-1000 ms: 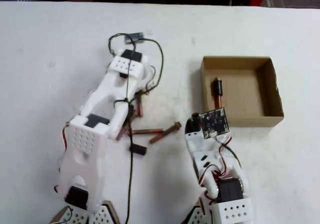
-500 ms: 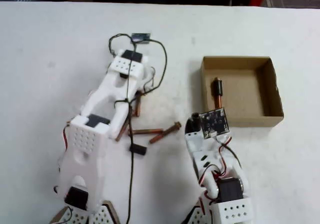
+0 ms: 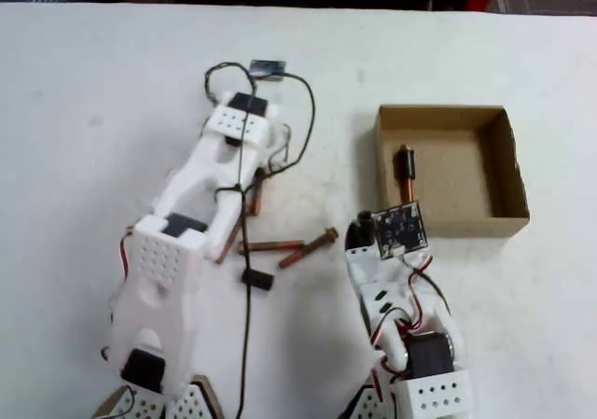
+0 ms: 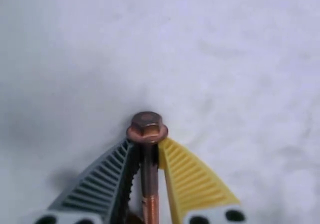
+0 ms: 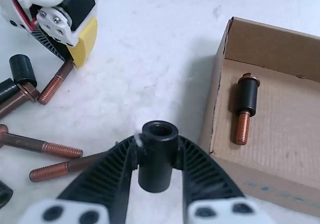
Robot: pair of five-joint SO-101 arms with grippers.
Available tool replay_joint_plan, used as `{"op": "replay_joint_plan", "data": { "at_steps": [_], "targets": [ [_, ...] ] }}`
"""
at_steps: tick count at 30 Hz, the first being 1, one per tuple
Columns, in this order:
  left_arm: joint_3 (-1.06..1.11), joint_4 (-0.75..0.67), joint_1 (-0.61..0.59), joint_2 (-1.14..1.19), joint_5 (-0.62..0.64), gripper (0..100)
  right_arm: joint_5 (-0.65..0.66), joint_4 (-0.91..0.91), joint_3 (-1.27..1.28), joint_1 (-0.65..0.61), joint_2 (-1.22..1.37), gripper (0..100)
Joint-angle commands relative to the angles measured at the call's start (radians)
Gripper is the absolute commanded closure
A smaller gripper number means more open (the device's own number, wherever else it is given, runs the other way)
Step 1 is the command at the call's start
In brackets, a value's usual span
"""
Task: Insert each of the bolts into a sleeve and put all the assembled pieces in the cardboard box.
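Where your high view lays out the loose bolts (image 3: pixel 270 246) on the desk (image 3: pixel 93 64) between the arms, your wrist views give the grips: the left gripper (image 4: pixel 146 144) is clamped on a bolt (image 4: pixel 147 126). The right gripper (image 5: pixel 157 144) grasps a sleeve (image 5: pixel 159 159) near the box (image 5: pixel 280 47), which holds one assembled piece (image 5: pixel 246 102).

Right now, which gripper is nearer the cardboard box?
Right. The right gripper, holding a sleeve, sits just off a corner of the cardboard box; the left gripper, holding a bolt, is beyond the loose bolts.
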Motion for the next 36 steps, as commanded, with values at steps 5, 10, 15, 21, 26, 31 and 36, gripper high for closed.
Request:
{"op": "replay_joint_plan", "data": {
  "at_steps": [5,10,15,21,26,31,36],
  "targets": [
    [-0.037,-0.023,0.042,-0.176,-0.009,98,0.025,0.002,-0.003,-0.001,-0.013,97.4],
    [-0.043,0.1,0.042,-0.294,-0.011,98,0.025,-0.035,0.018,-0.001,-0.013,97.6],
    [-0.041,0.245,0.035,-0.438,-0.012,98,0.025,-0.042,0.028,-0.001,-0.013,97.8],
    [-0.034,0.359,0.036,-0.593,-0.049,98,0.018,-0.07,0.032,-0.002,-0.013,97.8],
    [-0.034,0.462,0.036,-0.69,-0.051,98,0.018,-0.107,0.032,-0.077,-0.013,97.8],
    [0.017,0.497,0.035,-0.803,-0.046,98,0.025,-0.16,0.032,-0.183,-0.013,97.8],
    [0.229,0.445,0.035,-1.0,-0.052,98,0.023,-0.249,0.032,-0.217,-0.013,97.8]
  ]
}}
